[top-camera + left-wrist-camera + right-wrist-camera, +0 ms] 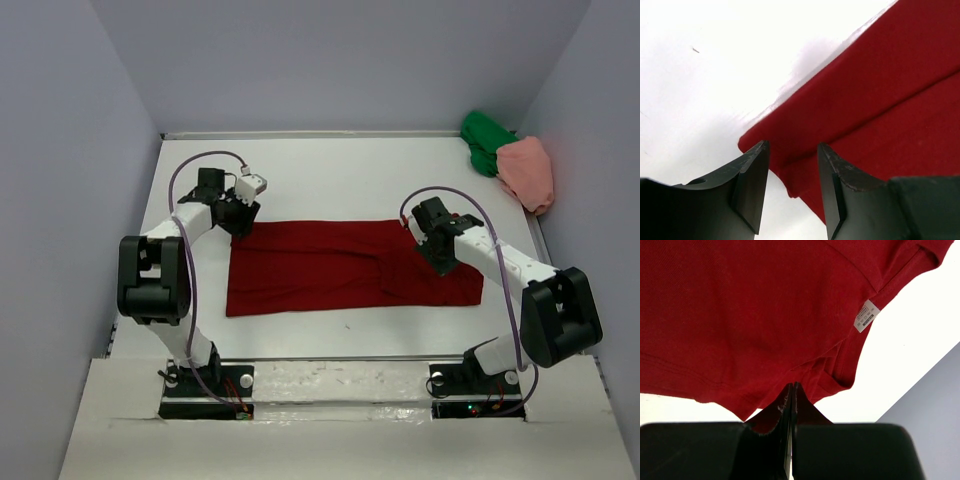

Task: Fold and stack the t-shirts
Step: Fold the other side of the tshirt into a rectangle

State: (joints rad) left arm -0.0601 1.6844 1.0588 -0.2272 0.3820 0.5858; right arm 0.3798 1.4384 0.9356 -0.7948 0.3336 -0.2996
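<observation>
The dark red t-shirt [330,265] lies flat in a long band across the middle of the table. My left gripper [240,222] is open at its far left corner; in the left wrist view the jaws [792,150] stand either side of that corner [785,165] without closing on it. My right gripper [432,245] is at the middle of the shirt's width near the right end. In the right wrist view it [792,386] is shut on the red fabric [740,315], near a white label [866,316]. The green t-shirt [485,140] and salmon pink t-shirt [528,170] lie bunched at the far right corner.
White table [330,175] enclosed by grey walls on the left, back and right. The arm bases stand at the near edge. The green and pink shirts lie against the right wall.
</observation>
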